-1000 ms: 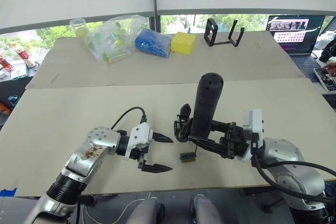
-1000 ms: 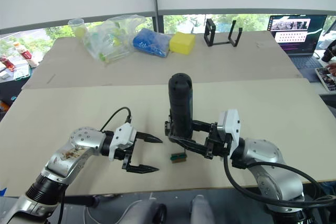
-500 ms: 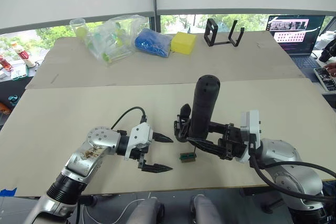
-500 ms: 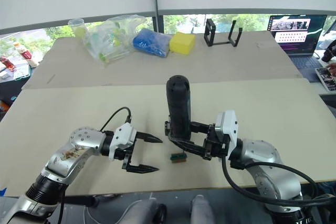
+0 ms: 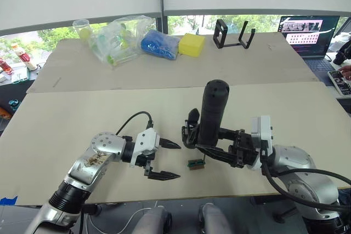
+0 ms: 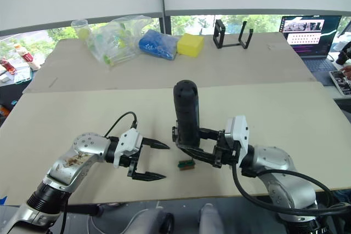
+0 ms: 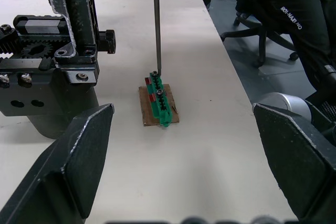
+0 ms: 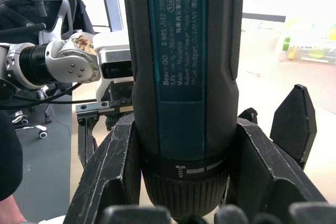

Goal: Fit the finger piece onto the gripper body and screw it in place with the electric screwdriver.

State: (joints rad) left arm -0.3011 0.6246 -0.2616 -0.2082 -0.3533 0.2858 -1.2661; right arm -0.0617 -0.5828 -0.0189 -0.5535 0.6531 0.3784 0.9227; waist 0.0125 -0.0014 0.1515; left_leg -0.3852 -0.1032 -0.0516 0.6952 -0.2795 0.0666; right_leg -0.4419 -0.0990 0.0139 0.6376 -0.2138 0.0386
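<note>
My right gripper (image 5: 207, 147) is shut on the electric screwdriver (image 5: 213, 110), a thick dark cylinder held upright near the table's front middle. In the left wrist view its thin metal bit (image 7: 156, 24) comes down onto a small green block (image 7: 159, 103) that lies on a brown pad. The gripper body (image 5: 190, 131) stands just behind the screwdriver, with a pointed black finger sticking up; the left wrist view shows its gears and screws (image 7: 47, 77). My left gripper (image 5: 164, 160) is open, a little left of the green block (image 5: 195, 163), and holds nothing. The finger piece is that pointed black finger at the gripper body.
At the back lie clear plastic bags (image 5: 115, 39), a blue bag (image 5: 159, 44), a yellow block (image 5: 192, 44) and a black stand (image 5: 233, 34). A laptop (image 5: 307, 34) sits far right. The table's front edge (image 5: 181, 194) runs close below the green block.
The screwdriver has stayed in place in my right gripper. My left arm has not moved.
</note>
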